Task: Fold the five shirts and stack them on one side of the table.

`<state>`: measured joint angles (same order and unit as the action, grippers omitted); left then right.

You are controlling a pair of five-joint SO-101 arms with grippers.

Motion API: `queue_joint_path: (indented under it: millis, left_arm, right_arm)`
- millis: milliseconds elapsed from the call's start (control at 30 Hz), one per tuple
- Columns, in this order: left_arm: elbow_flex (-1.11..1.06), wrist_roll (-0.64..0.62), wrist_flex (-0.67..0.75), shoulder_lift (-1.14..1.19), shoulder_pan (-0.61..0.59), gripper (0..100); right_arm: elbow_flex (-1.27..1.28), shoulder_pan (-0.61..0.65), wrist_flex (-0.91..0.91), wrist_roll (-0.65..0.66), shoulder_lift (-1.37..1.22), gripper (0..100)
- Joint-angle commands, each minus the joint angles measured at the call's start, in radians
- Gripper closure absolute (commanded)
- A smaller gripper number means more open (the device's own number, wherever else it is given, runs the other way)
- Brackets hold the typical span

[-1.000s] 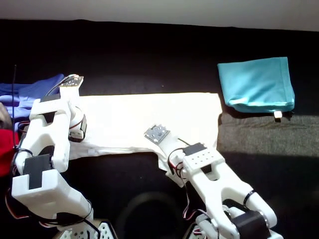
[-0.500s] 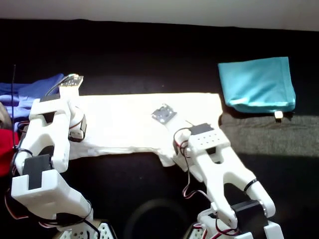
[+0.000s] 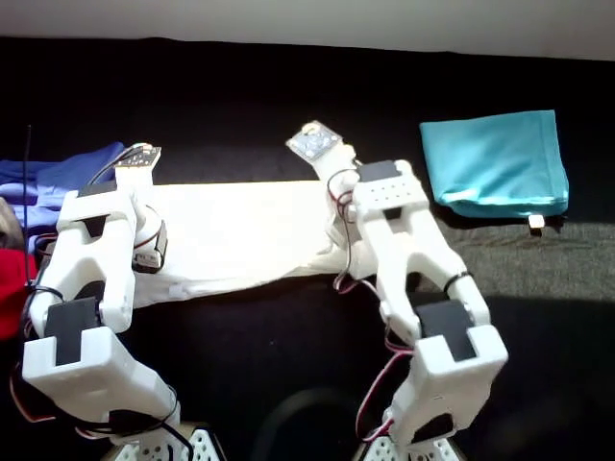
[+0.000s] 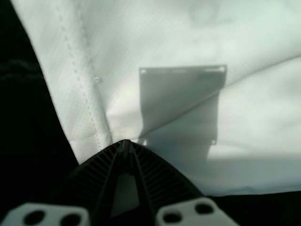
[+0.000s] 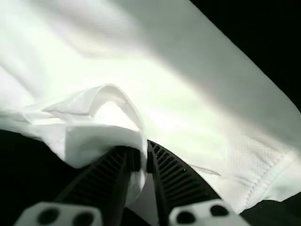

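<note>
Pinching white shirt (image 3: 240,226) hem, left gripper (image 4: 125,143), right gripper (image 5: 141,154) clamping bunched edge, black table (image 3: 240,96) beyond.

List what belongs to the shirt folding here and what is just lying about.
Job: white shirt, pinched by left gripper and right gripper; folded teal shirt; blue shirt; red shirt.
Lying about: grey cloth, possibly another shirt; black table cover.
</note>
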<state>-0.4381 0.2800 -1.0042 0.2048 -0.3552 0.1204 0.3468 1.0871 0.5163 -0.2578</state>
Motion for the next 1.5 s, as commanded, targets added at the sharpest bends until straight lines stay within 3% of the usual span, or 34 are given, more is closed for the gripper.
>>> queue_joint_path:
  millis: [0,100,267,500,567,667,833,1467]
  left_arm:
    - [0.001,-0.002,0.032,0.001,-0.025,99]
    - [0.001,-0.002,0.032,0.001,-0.025,99]
    - [-0.001,-0.002,0.031,0.001,-0.025,99]
    - [-0.001,-0.002,0.032,0.001,-0.025,99]
    - [-0.001,-0.002,0.032,0.001,-0.025,99]
    - [-0.001,-0.002,0.032,0.001,-0.025,99]
    - [-0.001,-0.002,0.032,0.001,-0.025,99]
    - [-0.001,-0.002,0.032,0.001,-0.025,99]
  right_arm:
    - [-0.239,-0.013,0.041,0.002,-0.139,87.7]
    - [-0.367,-0.041,0.050,-0.063,-0.239,81.8]
    - [-0.492,-0.114,0.064,-0.155,-0.275,81.7]
    - [-0.611,-0.096,0.312,-0.172,-0.203,82.0]
    - [-0.622,-0.079,0.375,-0.173,-0.163,85.8]
    - [-0.619,-0.031,0.464,-0.173,-0.110,99.8]
    - [-0.618,0.051,0.559,-0.170,-0.114,99.1]
    - [-0.541,0.171,0.325,-0.180,-0.312,99.1]
